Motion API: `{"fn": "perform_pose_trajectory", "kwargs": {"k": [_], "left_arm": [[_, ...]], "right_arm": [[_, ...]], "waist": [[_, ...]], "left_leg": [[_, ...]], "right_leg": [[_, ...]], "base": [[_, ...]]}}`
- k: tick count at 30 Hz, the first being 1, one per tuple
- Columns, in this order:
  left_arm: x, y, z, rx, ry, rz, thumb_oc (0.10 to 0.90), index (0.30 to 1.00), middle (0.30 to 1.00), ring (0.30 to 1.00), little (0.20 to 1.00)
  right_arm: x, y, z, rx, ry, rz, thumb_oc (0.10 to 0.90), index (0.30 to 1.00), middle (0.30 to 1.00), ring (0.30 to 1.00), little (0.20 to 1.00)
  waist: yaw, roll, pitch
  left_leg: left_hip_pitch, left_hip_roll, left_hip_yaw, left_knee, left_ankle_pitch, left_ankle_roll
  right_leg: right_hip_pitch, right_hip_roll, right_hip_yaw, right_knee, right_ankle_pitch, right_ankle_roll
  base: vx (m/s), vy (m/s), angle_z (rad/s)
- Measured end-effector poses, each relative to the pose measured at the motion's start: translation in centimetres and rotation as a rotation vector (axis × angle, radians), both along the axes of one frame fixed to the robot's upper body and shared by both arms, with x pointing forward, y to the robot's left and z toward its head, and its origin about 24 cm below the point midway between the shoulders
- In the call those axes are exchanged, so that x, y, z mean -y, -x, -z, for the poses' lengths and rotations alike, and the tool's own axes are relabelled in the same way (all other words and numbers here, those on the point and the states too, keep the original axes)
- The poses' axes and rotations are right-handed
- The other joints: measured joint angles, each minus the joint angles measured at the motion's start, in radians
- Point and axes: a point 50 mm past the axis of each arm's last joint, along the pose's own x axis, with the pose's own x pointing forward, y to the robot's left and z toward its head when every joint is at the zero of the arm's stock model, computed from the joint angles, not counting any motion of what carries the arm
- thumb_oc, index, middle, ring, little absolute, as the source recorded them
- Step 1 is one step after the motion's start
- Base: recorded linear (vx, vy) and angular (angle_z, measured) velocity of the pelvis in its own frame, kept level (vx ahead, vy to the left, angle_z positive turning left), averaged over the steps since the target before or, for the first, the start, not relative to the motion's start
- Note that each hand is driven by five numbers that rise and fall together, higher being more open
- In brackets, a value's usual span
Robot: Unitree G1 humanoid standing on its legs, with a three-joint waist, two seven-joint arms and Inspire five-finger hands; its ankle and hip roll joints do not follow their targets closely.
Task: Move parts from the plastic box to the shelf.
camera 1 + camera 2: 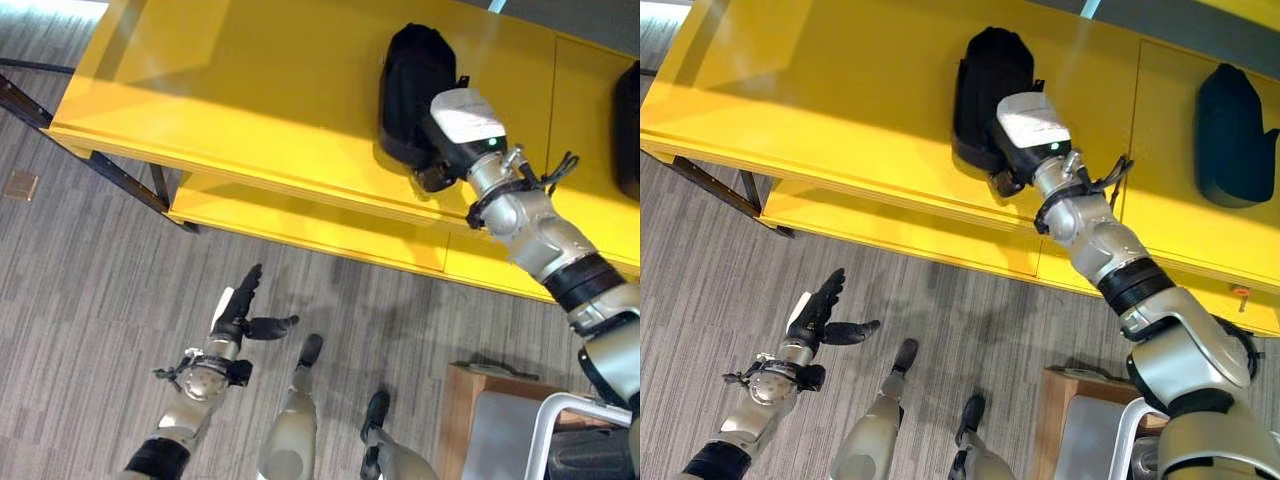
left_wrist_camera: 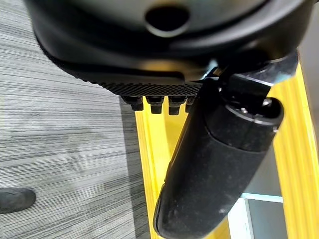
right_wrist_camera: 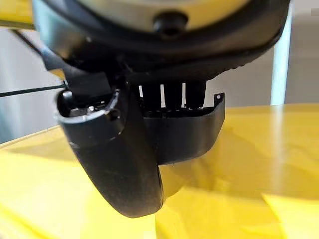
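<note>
A black moulded part [image 1: 410, 85] is held above the top board of the yellow shelf [image 1: 250, 70]. My right hand [image 1: 462, 122] is on its near end. In the right wrist view the fingers [image 3: 172, 94] reach over the part's rim [image 3: 189, 134] and the thumb [image 3: 119, 154] presses its near side, so the hand is shut on it. A second black part [image 1: 1235, 135] lies further right on the same board. My left hand [image 1: 238, 312] hovers well above the floor in front of the shelf, open, with straight fingers, thumb spread and nothing in it.
The shelf has a lower yellow board [image 1: 300, 225] and dark metal legs [image 1: 60, 125] at its left end. A wooden-edged stand with a grey surface [image 1: 1080, 425] sits at the lower right, near my right arm. Grey striped carpet [image 1: 90, 300] covers the floor.
</note>
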Motion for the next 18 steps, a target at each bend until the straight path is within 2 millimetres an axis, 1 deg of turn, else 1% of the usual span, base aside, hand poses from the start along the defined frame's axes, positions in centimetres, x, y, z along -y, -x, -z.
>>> {"fn": "perform_pose_trajectory", "kwargs": {"k": [3,5,7,12,16,18], "left_arm": [[0.0,-0.2,-0.2,0.005,0.03,-0.009,0.9,1.0,1.0,1.0,1.0],[0.0,-0.2,-0.2,0.005,0.03,-0.008,0.9,1.0,1.0,1.0,1.0],[0.0,-0.2,-0.1,0.004,0.03,-0.008,0.9,1.0,1.0,1.0,1.0],[0.5,-0.3,-0.1,0.003,0.027,0.015,0.9,1.0,1.0,1.0,1.0],[0.7,-0.5,-0.4,0.013,0.029,0.026,0.9,1.0,1.0,1.0,1.0],[0.7,-0.7,-0.5,0.018,0.028,0.028,0.9,1.0,1.0,1.0,1.0]], "right_arm": [[1.1,-0.2,-0.9,0.016,-0.022,0.049,0.4,0.3,0.3,0.3,0.3],[2.0,-0.3,-1.2,0.019,-0.034,0.077,0.4,0.3,0.3,0.3,0.3],[2.4,-0.3,-1.1,0.014,-0.035,0.098,0.4,0.3,0.3,0.3,0.3],[3.4,-0.6,-0.5,-0.011,-0.022,0.143,0.4,0.3,0.3,0.3,0.3],[3.9,-0.8,0.1,-0.039,0.016,0.169,0.4,0.3,0.3,0.3,0.3],[3.6,-1.0,0.1,-0.046,0.055,0.168,0.4,0.3,0.3,0.3,0.3]], "waist": [[-0.001,0.006,0.004],[-0.007,0.012,0.007],[-0.006,0.013,0.008],[-0.028,0.014,0.008],[-0.028,0.014,0.008],[-0.028,0.014,0.008]], "left_leg": [[0.0,0.0,0.004,0.0,0.0,0.0],[0.0,0.0,0.01,0.0,0.0,0.0],[0.0,0.0,0.013,0.0,0.0,0.0],[0.0,0.001,0.019,0.0,0.001,0.001],[0.002,0.003,0.021,0.001,0.001,0.001],[0.002,0.003,0.022,0.001,0.001,0.001]], "right_leg": [[-0.002,-0.002,0.004,0.0,0.0,0.0],[-0.004,-0.002,0.009,0.0,0.0,0.0],[-0.005,-0.003,0.011,0.0,0.001,0.001],[-0.007,-0.003,0.015,0.0,0.001,0.001],[-0.006,-0.002,0.017,0.0,0.001,0.001],[-0.006,-0.002,0.019,0.0,0.001,0.002]], "base": [[-0.01,0.016,-0.04],[-0.01,0.01,-0.05],[-0.02,0.001,-0.05],[0.0,-0.003,-0.01],[0.0,-0.004,-0.01],[0.0,0.0,0.0]]}}
